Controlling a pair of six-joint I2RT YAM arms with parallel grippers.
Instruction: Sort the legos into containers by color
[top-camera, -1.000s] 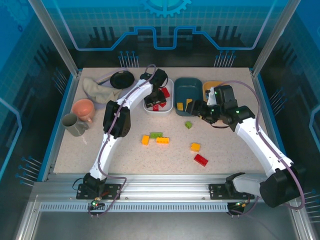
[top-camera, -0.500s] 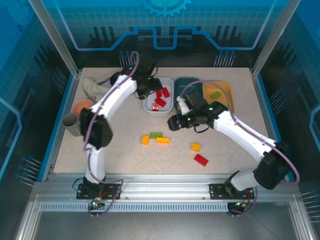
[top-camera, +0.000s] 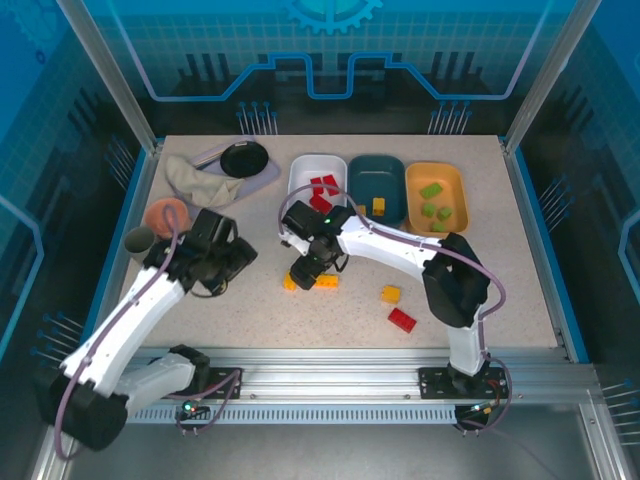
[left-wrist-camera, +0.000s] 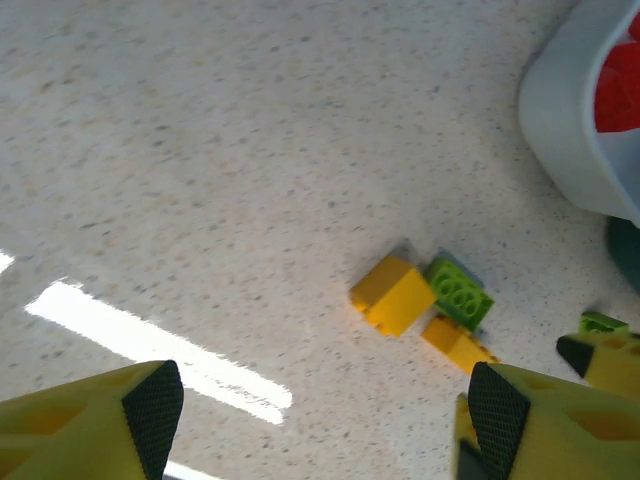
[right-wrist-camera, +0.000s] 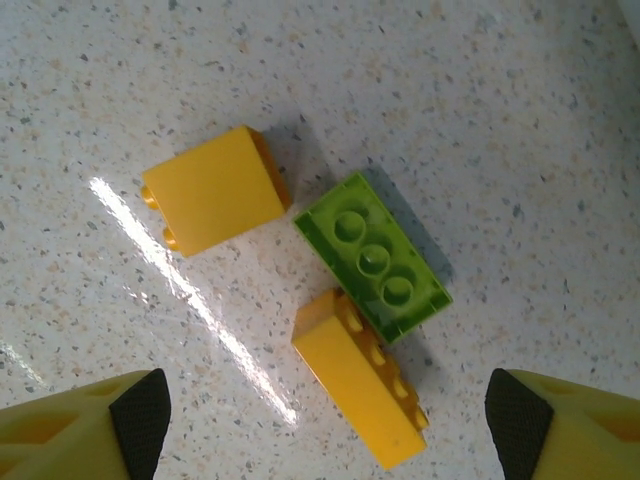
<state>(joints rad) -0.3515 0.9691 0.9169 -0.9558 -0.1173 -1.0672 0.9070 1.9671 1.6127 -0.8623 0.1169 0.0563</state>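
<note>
With red, yellow and green plastic legos (top-camera: 324, 184) sorted into the shallow white tray (top-camera: 305, 170) and the dark teal tray (top-camera: 375, 175) and orange tray (top-camera: 455, 185) beside it, 6 remain on the speckled desk (top-camera: 500, 270) in front of the white tray, 3 of them under the wide-open, empty right end effector (top-camera: 305, 270).

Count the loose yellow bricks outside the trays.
3. A short yellow brick and a long yellow brick lie beside the green brick below the right end effector; a third yellow brick lies by the red brick. Arms may hide others.
</note>
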